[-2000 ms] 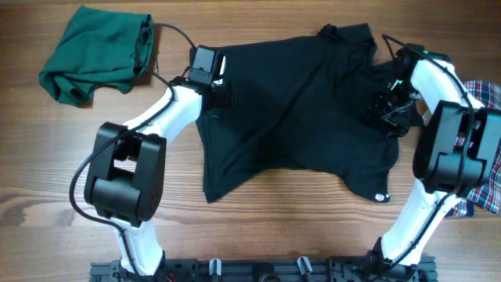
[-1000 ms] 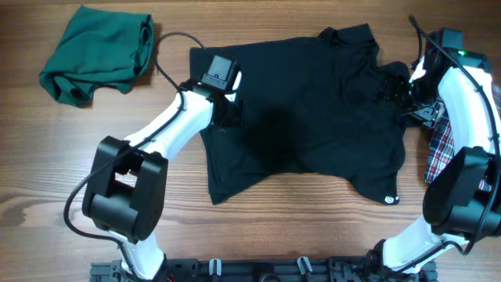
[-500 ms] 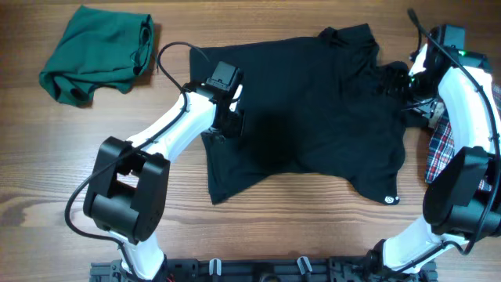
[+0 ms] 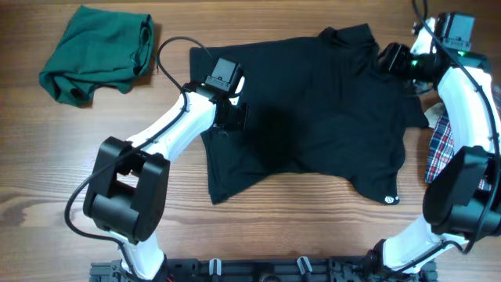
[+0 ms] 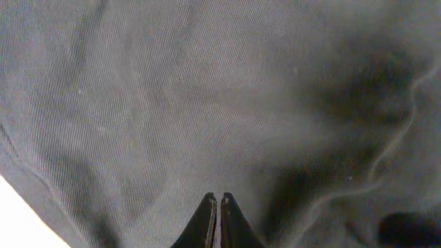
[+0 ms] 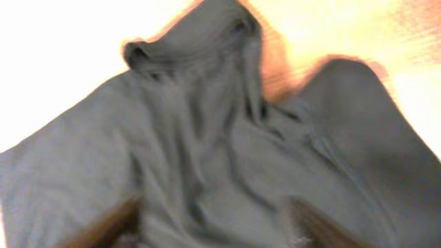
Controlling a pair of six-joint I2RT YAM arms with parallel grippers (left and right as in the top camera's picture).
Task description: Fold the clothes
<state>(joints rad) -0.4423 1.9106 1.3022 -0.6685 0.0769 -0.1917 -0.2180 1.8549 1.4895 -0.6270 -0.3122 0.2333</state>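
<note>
The clothes lie on the wooden table (image 4: 55, 180). A large black top (image 4: 313, 117) is spread flat in the middle, its collar at the far edge and a small white logo mark (image 4: 389, 200) at its near right corner. My left gripper (image 4: 232, 117) rests on the top's left edge. In the left wrist view its tips (image 5: 217, 200) are pressed together over flat black fabric (image 5: 207, 103). My right gripper (image 4: 389, 59) hovers at the far right shoulder. The blurred right wrist view shows its fingers apart (image 6: 213, 210) above rumpled black cloth (image 6: 207, 138).
A dark green garment (image 4: 98, 51) lies bunched at the far left corner. A red-white-blue plaid garment (image 4: 440, 149) lies at the right edge, partly under my right arm. Bare wood (image 4: 297, 227) shows in front of the top.
My right gripper has lifted off the right sleeve and moved toward the far edge, by the shoulder. The sleeve now lies flatter. My left gripper has moved a little toward the near edge.
</note>
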